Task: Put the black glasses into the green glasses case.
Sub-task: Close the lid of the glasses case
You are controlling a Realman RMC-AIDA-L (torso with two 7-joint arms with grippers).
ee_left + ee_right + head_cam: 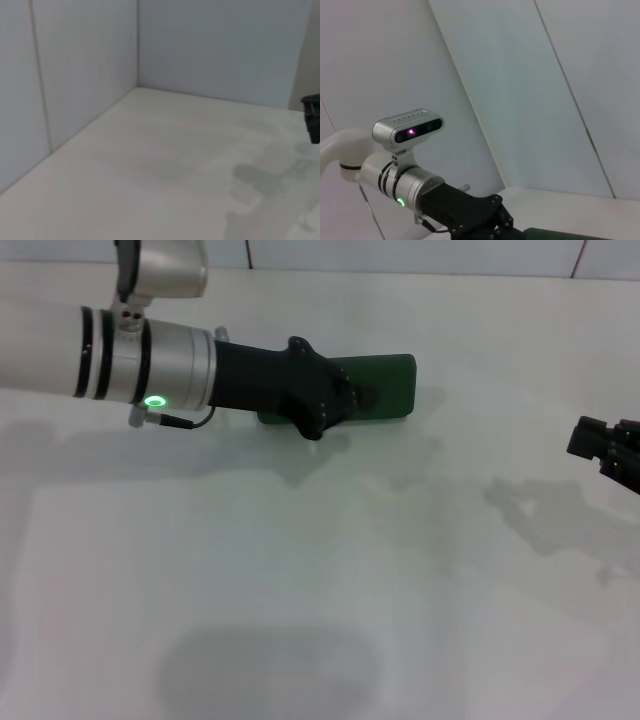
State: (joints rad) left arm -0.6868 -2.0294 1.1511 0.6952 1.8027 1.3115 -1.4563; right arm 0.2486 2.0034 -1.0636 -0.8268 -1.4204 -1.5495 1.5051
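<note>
Toward the far side of the white table (320,590), from my head camera, I see the green glasses case (385,388) lying flat, its right end in clear view and its left part covered by the left hand (322,400). That hand, black and bulky, sits over or against the case; I cannot tell whether it touches it, and I cannot tell whether its fingers are open or closed, since the housing hides them. I cannot find the black glasses in any of my views, so I cannot say where they are. Behind the hand runs the silver left forearm (110,355), with a green ring light (155,401) lit on its wrist and a small cable (185,421) looped beneath. The right wrist camera shows the same arm from the other side, with the wrist camera (409,128) mounted on top and a sliver of the green case (560,233) at the picture's edge. Well apart from the case, at the table's right edge, the right hand (608,452) hangs high above the surface; I cannot tell its state either. White wall panels (210,50) close the table's far corner.
</note>
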